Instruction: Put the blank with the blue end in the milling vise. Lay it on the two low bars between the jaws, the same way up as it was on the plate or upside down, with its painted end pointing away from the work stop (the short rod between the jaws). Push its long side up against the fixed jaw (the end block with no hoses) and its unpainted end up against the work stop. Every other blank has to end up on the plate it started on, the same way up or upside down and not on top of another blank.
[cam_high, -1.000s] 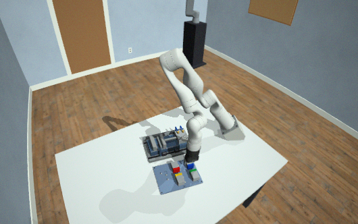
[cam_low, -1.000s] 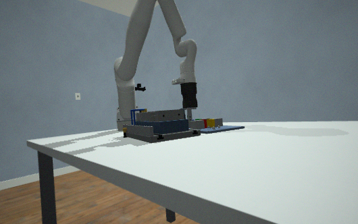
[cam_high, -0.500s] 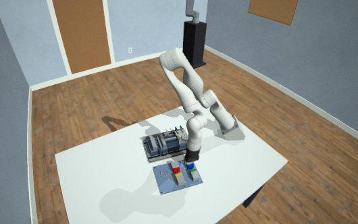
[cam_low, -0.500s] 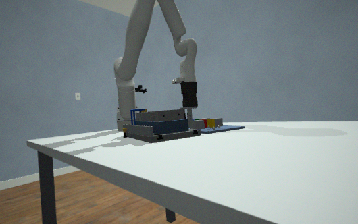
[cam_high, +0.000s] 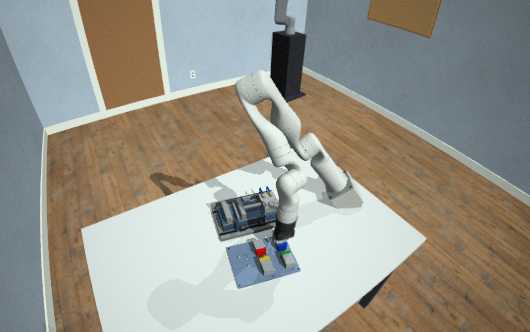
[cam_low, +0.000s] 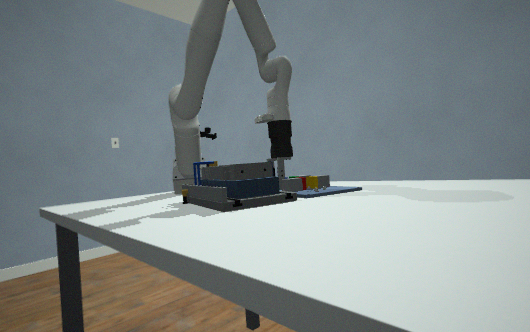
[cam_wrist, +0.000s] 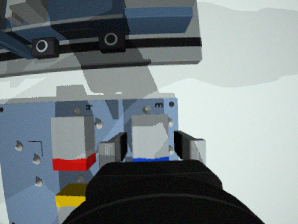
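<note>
Wrist view: tool (cam_wrist: 150, 149) spread wide, straddling blue-end blank (cam_wrist: 149, 137), pinching nothing; red-end blank (cam_wrist: 72, 143) at 9 o'clock, vise (cam_wrist: 100, 10) at 12.

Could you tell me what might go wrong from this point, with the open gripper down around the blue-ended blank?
1. The open gripper straddles the blue-ended blank around the middle of its length, but an off-centre grasp could let it tilt when lifted.
2. The red-ended blank lies close beside the left finger; closing or lifting might nudge it out of place on the plate.
3. The vise stands near; a low carry could clip it.
</note>
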